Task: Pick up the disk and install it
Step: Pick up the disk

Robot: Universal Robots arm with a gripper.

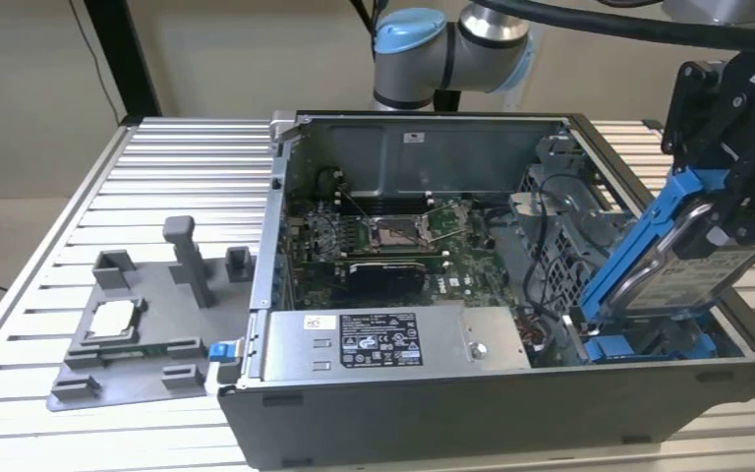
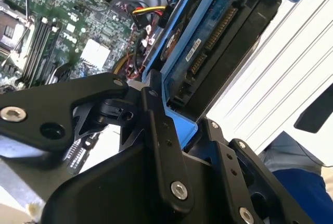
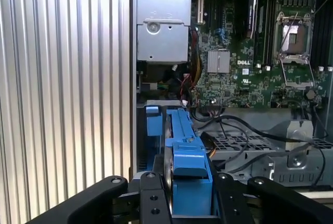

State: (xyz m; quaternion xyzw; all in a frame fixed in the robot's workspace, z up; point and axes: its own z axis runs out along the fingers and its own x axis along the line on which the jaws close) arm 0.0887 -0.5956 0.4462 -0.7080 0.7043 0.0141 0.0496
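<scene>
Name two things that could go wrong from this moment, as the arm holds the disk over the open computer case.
1. The disk hangs tilted in the gripper, with its lower end at the drive bay. Pressed down at that angle, it might jam against the bay.
2. Loose cables lie close beside the disk and could get pinched under it.
</scene>
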